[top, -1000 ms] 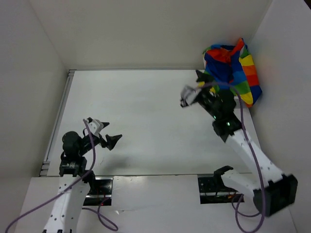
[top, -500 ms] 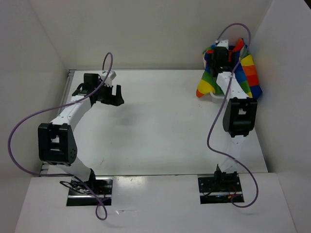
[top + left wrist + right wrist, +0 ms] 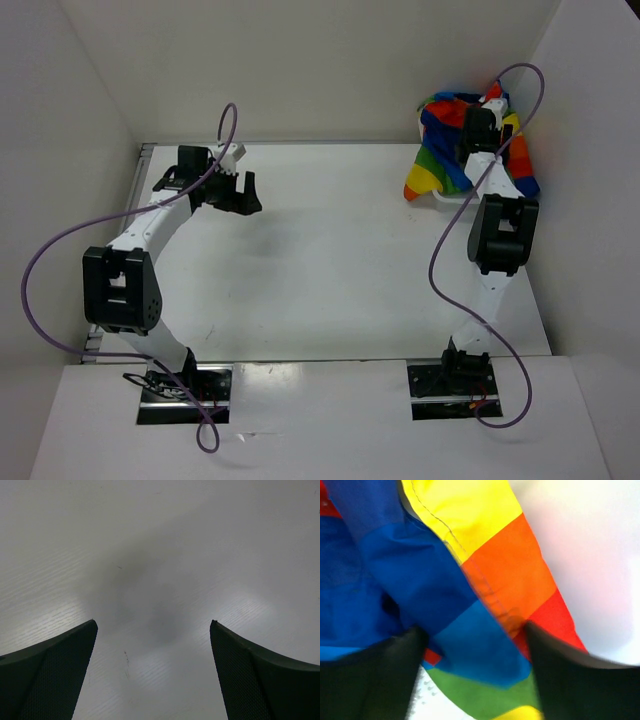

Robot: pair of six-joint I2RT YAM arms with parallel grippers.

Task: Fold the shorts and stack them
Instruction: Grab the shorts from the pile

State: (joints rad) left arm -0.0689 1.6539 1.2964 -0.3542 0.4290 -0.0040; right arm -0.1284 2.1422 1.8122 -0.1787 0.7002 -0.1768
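The rainbow-striped shorts [image 3: 445, 150] lie bunched in the back right corner, with a yellow and orange corner hanging toward the table. My right gripper [image 3: 476, 128] reaches into the pile from above. In the right wrist view it [image 3: 472, 630] is open, with a blue, orange and red fold of the shorts [image 3: 470, 580] lying between its fingers [image 3: 385, 680]. My left gripper [image 3: 243, 193] is open and empty above the far left of the white table [image 3: 330, 260]. The left wrist view shows it [image 3: 152, 625] holding nothing, with only bare tabletop below.
A bit of the white mesh basket [image 3: 427, 695] shows under the shorts; its rim [image 3: 450, 198] also shows in the top view. White walls close in the table at the back and both sides. Purple cables loop above both arms.
The left arm has swung out from nearer its base to the far side. In the last half second the right gripper shifted right over the shorts; the left barely moved.
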